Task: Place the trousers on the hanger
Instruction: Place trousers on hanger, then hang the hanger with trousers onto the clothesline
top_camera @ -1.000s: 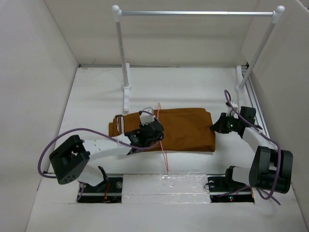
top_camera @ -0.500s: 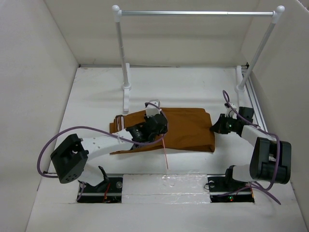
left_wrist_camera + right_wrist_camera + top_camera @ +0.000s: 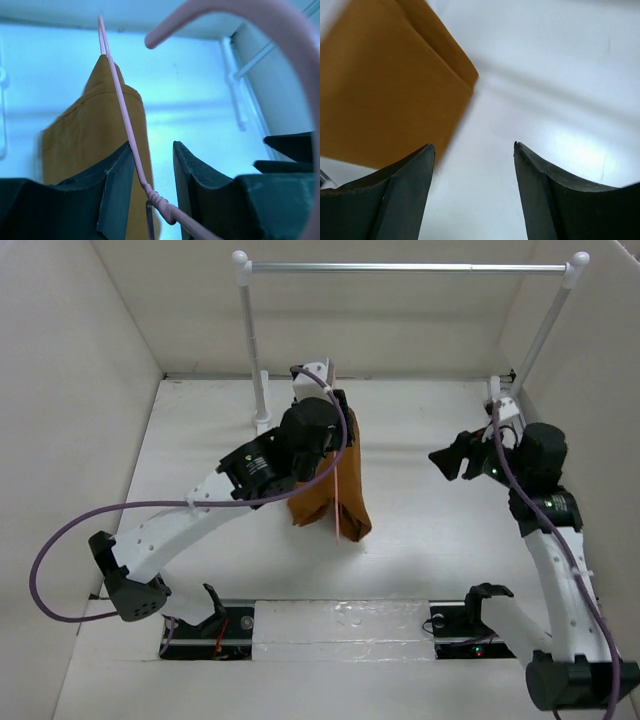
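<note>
The rust-brown trousers (image 3: 318,485) hang folded over the pink wire hanger (image 3: 338,508), lifted off the table near the middle. My left gripper (image 3: 335,415) is above them, shut on the hanger's twisted neck (image 3: 161,206). In the left wrist view the hook (image 3: 280,22) curves at the upper right, and the trousers (image 3: 90,145) hang beyond the left finger (image 3: 117,190). My right gripper (image 3: 446,459) hovers to the right of the trousers, apart from them and open. Nothing lies between its fingers (image 3: 405,190), and the trousers (image 3: 385,90) fill the upper left of that view.
A silver rail (image 3: 400,267) on white posts (image 3: 252,350) spans the back of the table, just behind the lifted hanger. White walls close in the left, right and back sides. The arm bases sit at the near edge.
My left arm has raised the hanger from the table, and the trousers now dangle from it. My right gripper has let go of the trousers' right edge, opened and risen.
</note>
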You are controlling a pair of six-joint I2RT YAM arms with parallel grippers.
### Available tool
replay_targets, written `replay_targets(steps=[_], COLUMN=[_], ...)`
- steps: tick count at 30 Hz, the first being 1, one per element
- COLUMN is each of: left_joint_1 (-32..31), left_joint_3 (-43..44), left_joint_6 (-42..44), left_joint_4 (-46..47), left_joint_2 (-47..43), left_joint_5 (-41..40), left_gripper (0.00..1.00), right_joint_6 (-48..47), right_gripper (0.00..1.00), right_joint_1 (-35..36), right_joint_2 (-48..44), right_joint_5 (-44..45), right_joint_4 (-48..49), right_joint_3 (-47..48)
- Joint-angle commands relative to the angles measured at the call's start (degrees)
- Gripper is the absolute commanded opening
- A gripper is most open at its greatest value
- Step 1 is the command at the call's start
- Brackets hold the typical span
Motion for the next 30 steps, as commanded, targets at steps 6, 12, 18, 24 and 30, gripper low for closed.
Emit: replay_targets(steps=[6,12,18,24,30], left_joint_1=[1.4,2.6,2.6,2.6,3.9], left_joint_3=[23.9,26.0,26.1,24.6,23.3], left_joint_6=[8.0,8.7,8.4,9.3,10.6], left_joint_4=[-9.1,-7.6,-5.1,-3.0,-0.9], left_joint_2=[5.2,6.7,7.5,8.2,6.9], left_joint_5=[2.4,5.5,7.8,7.1,6.3], left_gripper=[0.0,0.0,0.0,0.0,0.0], right_joint_6=[16.8,27.6,33.6,37.4,40.4], right_gripper=[0.71,0.77,0.8,0.43,0.0], right_joint_1=[23.3,40.9,45.2,47.5,48.8], right_joint_2=[1.4,5.9,11.5,14.9,12.5], right_joint_5=[2.0,9.1,10.7,11.7,16.9], right_joint_4=[2.3,15.8,28.7,34.8,39.4], right_joint_3=[21.4,20.5,16.6,13.5,10.7])
